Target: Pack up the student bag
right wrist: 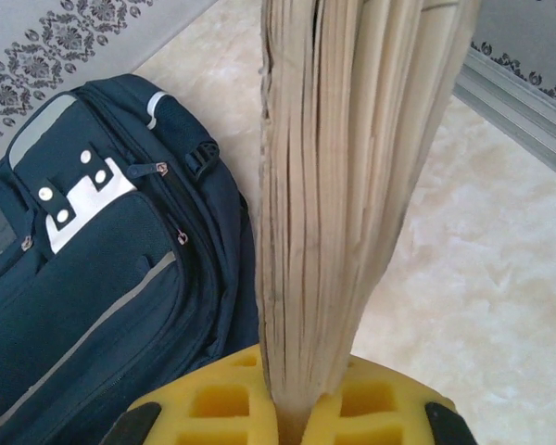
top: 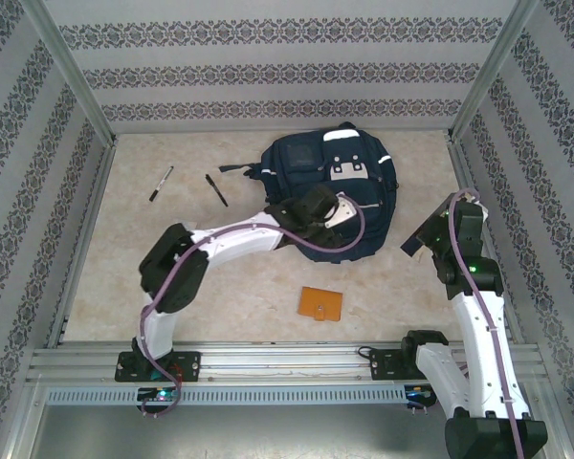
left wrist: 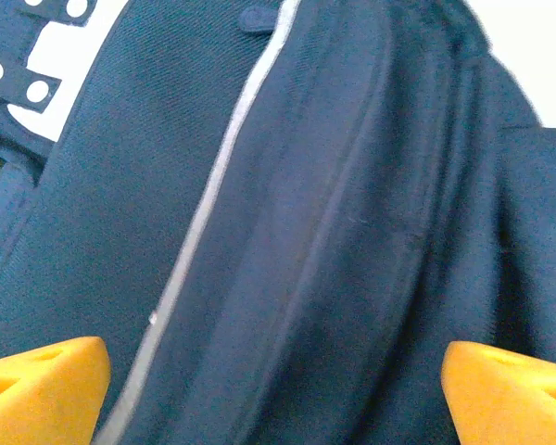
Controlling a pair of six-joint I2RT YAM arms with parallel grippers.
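Now the right tool, pinching a book by its edge, hangs just right of the backpack, whose near end lies under the spread left tool.

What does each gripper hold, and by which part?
Right gripper: a book, pinched across its pages at the end nearest the wrist. Left gripper: open above the student bag, holding nothing.

Lab rig — aluminium frame, wallpapered panels
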